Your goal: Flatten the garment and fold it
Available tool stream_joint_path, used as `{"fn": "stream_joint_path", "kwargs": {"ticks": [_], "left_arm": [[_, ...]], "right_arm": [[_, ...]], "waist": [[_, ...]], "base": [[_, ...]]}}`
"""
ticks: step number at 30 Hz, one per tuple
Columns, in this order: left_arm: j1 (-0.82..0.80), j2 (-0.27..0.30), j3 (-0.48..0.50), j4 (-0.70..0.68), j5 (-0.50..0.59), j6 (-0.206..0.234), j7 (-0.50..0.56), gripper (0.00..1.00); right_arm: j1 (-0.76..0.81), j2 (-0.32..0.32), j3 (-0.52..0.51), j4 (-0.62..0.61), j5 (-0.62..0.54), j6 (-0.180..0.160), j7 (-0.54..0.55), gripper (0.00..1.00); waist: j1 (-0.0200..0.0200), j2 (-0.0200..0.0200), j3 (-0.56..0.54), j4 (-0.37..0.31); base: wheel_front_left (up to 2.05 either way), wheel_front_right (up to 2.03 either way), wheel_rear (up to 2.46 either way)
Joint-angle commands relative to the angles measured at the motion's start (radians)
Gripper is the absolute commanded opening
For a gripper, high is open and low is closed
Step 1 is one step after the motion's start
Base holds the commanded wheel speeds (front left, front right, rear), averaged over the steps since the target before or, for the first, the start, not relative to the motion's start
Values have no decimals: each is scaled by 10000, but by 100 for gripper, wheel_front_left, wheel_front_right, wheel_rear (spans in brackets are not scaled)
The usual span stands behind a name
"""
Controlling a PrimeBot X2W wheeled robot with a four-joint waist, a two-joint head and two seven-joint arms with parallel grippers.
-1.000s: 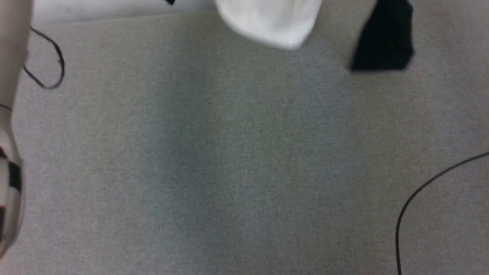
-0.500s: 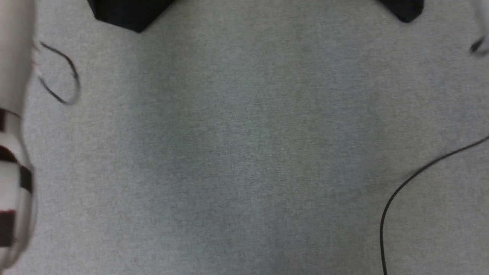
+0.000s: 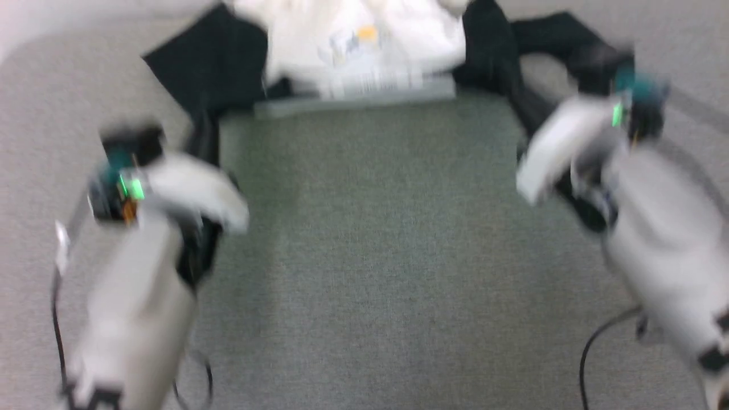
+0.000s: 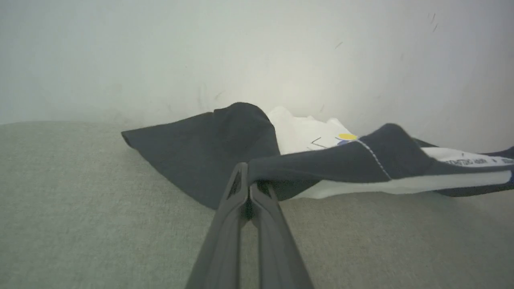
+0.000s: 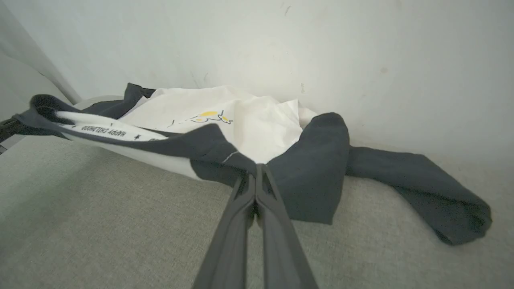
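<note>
The soft white T-shirt [image 3: 364, 51] with black sleeves and a small yellow-and-blue chest print sits bunched at the far end of the grey-green felt surface [image 3: 364, 256], right against the pale wall [image 4: 257, 48]. The left gripper [image 4: 245, 188] is pinched tight on black fabric near one shoulder, and the right gripper [image 5: 255, 170] is clamped on the matching spot opposite. Pretty sure that's so the edge between them pulls taut and the shirt drags out flat before folding.

The grey-green woven surface [image 3: 364, 256] carries the garment [image 3: 364, 51] along its far edge, against a white wall [image 4: 257, 52]. The white body is crumpled mid-edge and the black sleeves spread left and right. A thin black cable [image 3: 581, 376] crosses the near right corner.
</note>
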Motion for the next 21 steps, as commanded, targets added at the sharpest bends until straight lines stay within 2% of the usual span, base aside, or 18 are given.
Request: {"fn": "stream_joint_path", "kwargs": {"ticks": [1,7,13,17,21], "left_arm": [[866,178,160,-488,161,242,-48,0],[4143,646,88,-2915,364,1030,146,0],[6780,1316,-40,-5512,262,2081,1255,0],[8234,1726,-114,-6950,134,2699,2019,0],[9379,1981,-136,-7921,-129,3120,2588,0]], "right_arm": [[770,-352,-113,-250,279,-67,-104,0],[3760,-1129,-732,-1723,449,-67,-82,0],[6881,-1460,-2466,-3567,-36,-67,744,0],[9143,-1044,-4354,-5201,-894,-67,1772,0],[11407,129,-6137,-7304,-2172,-67,3423,0]], "waist": [[2,0,-1225,113],[2,0,-2213,81],[2,0,-2828,-4],[2,0,-3079,-54],[2,0,-3220,-71]], "base": [[0,0,0],[0,0,0],[0,0,0],[0,0,0],[0,0,0]]}}
